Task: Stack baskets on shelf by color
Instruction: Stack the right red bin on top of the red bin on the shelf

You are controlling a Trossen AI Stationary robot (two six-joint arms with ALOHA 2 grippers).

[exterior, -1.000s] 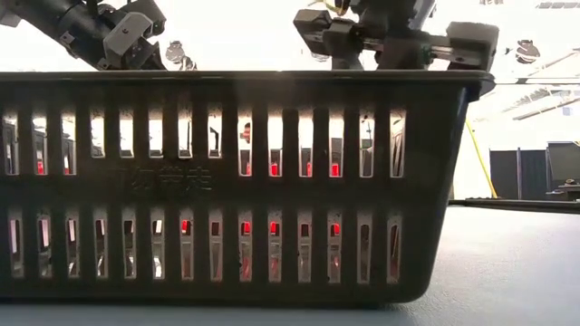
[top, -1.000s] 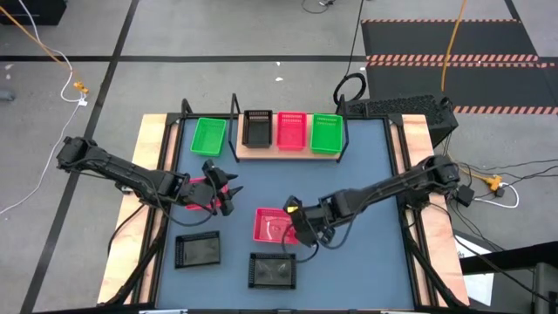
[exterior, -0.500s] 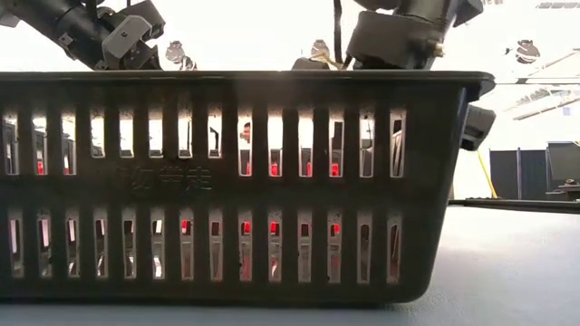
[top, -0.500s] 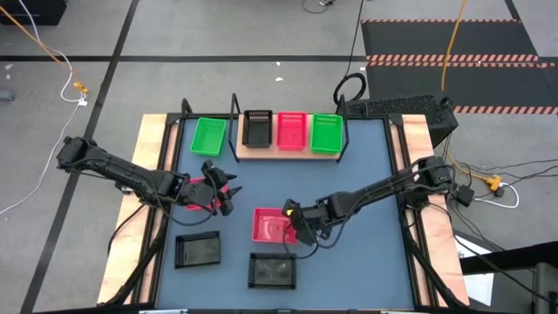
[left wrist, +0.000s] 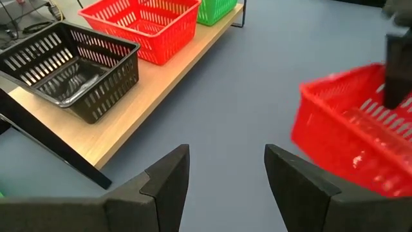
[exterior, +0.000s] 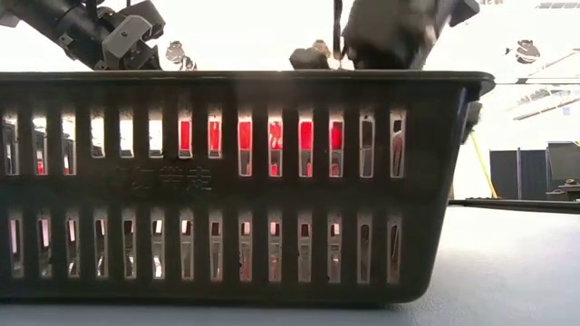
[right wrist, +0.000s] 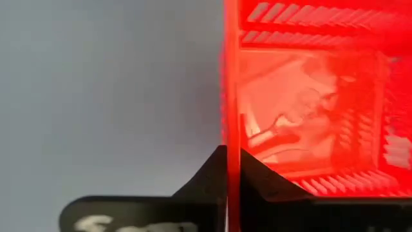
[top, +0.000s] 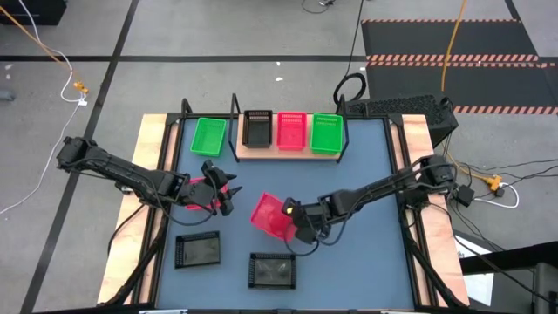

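Since the earlier frames the pink-red basket (top: 272, 216) in the middle of the table (top: 366, 166) has changed its position: before it lay flat, and now it is tilted, with one side lifted up. The right gripper (top: 295, 218) is closed on the rim of this basket at its right edge; in the right wrist view the thin red wall (right wrist: 230, 96) passes between the two dark fingers (right wrist: 257, 177), which pinch it. In the low view more red colour now shows through the upper slots of the black basket (exterior: 236, 186) that stands directly in front of that camera (this is the one at the front middle of the table (top: 273, 270)). The left gripper (top: 228, 194) has not moved; it hangs over the left part of the table with its fingers (left wrist: 161, 187) spread apart and nothing between them, and beside it there is another pink-red basket (top: 199, 194), partly hidden under the arm. On the shelf (top: 288, 150) at the far side stand three baskets in a row: a black one (top: 257, 129) on the left, a pink-red one (top: 291, 131) in the middle and a green one (top: 326, 133) on the right. One more green basket (top: 208, 137) sits on the table just left of the shelf, and a second black basket (top: 197, 250) lies at the front left.
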